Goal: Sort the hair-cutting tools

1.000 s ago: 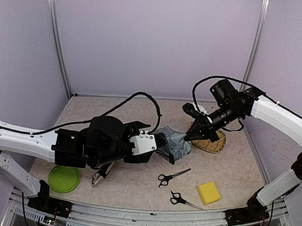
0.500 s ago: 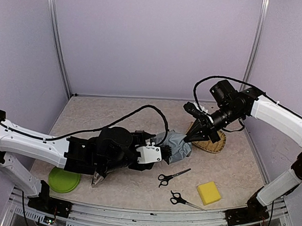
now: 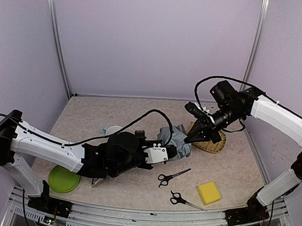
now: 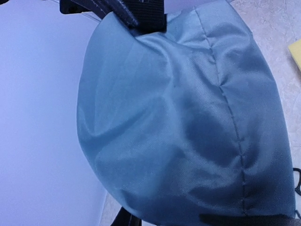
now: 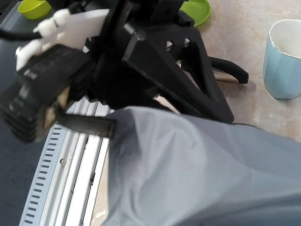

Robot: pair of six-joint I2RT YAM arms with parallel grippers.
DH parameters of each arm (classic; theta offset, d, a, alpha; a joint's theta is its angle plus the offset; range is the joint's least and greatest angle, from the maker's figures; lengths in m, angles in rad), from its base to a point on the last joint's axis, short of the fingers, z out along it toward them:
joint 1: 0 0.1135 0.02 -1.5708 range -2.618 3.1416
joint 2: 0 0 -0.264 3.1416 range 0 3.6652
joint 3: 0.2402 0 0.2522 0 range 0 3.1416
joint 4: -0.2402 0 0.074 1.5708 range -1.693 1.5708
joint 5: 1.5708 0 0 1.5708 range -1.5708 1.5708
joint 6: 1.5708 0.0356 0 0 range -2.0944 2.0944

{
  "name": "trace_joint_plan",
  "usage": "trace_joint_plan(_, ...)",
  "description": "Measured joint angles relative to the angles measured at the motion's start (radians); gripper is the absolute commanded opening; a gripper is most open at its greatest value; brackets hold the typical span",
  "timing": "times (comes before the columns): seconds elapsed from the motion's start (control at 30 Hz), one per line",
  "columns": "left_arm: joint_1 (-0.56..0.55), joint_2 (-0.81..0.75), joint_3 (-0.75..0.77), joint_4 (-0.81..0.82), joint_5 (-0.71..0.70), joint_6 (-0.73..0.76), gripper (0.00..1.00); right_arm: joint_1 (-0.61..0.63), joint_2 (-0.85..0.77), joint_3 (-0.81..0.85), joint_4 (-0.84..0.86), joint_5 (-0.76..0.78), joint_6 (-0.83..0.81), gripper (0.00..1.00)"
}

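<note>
**Grey-blue pouch (image 3: pixel 179 139): pinch one layer of the rim, not the bulk**

At the left, what looks like the clipper (image 3: pixel 96 181) lies on the table (image 3: pixel 137 189), half hidden under the left arm. The left gripper (image 3: pixel 173 150) sits against the pouch's near side. Cloth fills its wrist view, and its jaws are still slightly apart and closing, not yet nipped on fabric. Doing this well probably means catching a single layer at the rim, opposite the other hold, so the mouth opens without a tug. The farther scissors (image 3: pixel 172 176) and the nearer scissors (image 3: pixel 183 199) lie loose in front of the pouch. On the right, the right gripper (image 3: pixel 190 140) is clamped on the pouch's far edge and should hold firm.
</note>
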Motion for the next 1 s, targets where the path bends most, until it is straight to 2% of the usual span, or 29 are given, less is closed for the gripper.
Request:
trace_joint_plan(0.03,0.002,0.001,0.0,0.008,-0.002,0.0,0.02,-0.003,0.0,0.0,0.0,-0.003,-0.001,0.0)
trace_joint_plan(0.07,0.003,0.001,0.0,0.014,-0.003,-0.002,0.0,-0.005,0.0,0.001,-0.001,-0.004,-0.002,0.0)
trace_joint_plan(0.3,0.011,-0.004,0.003,0.026,-0.01,-0.036,0.0,-0.063,0.003,0.018,-0.009,-0.025,-0.002,0.0)
trace_joint_plan(0.37,0.011,-0.016,0.011,-0.001,-0.009,-0.069,0.0,-0.108,0.01,0.029,-0.007,-0.046,0.003,0.18)
trace_joint_plan(0.43,0.013,-0.026,0.043,-0.053,-0.008,-0.119,0.0,-0.146,0.018,0.032,0.013,-0.056,0.037,0.31)
trace_joint_plan(0.5,0.021,-0.029,0.105,-0.151,-0.01,-0.192,0.0,-0.167,0.019,0.031,0.057,-0.043,0.086,0.4)
trace_joint_plan(0.57,0.033,-0.023,0.181,-0.268,-0.01,-0.275,0.0,-0.172,0.017,0.021,0.119,-0.017,0.148,0.43)
trace_joint_plan(0.77,0.085,0.135,0.554,-0.698,0.06,-0.614,0.0,-0.172,-0.02,-0.018,0.237,0.089,0.288,0.43)
trace_joint_plan(1.0,0.138,0.371,0.837,-1.12,0.169,-0.919,0.0,-0.172,-0.086,-0.037,0.288,0.122,0.393,0.38)
